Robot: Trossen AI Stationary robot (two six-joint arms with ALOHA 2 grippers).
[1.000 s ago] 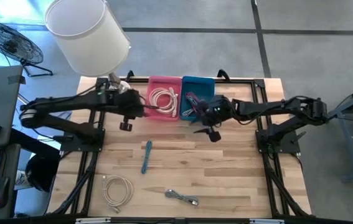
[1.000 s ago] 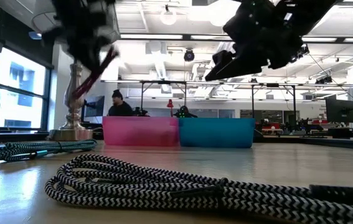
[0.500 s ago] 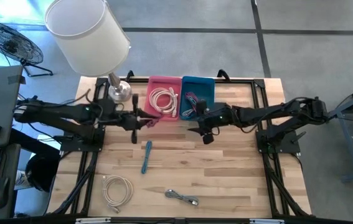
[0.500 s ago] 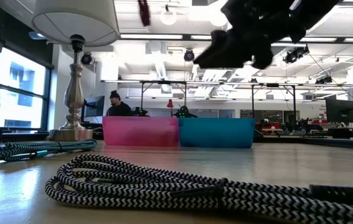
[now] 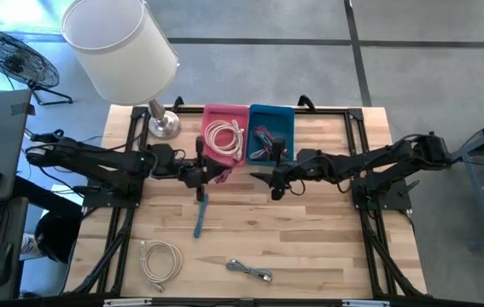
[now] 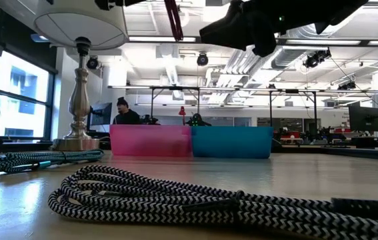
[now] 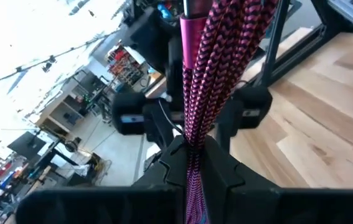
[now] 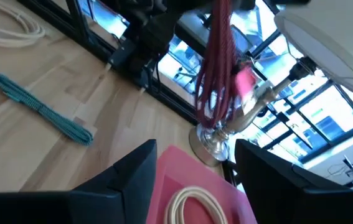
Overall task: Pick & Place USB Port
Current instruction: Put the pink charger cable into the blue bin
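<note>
Two arms up: my left gripper (image 5: 204, 169) pinches the red-black braided cable (image 7: 210, 68) beside the pink bin (image 5: 224, 112); I'd lower it slowly over a bin. Right gripper (image 5: 269, 179) hangs wide, empty, near the blue bin (image 5: 271, 112).

From my station the light was bright and even; ceiling fixtures (image 6: 179, 19) glared in the low view, and the nearest cable (image 6: 175, 200) looked slightly soft.

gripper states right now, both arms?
Left gripper: closed on the pink braided cable, lifted off the table.
Right gripper: open, holding nothing, in front of the blue bin.
</note>
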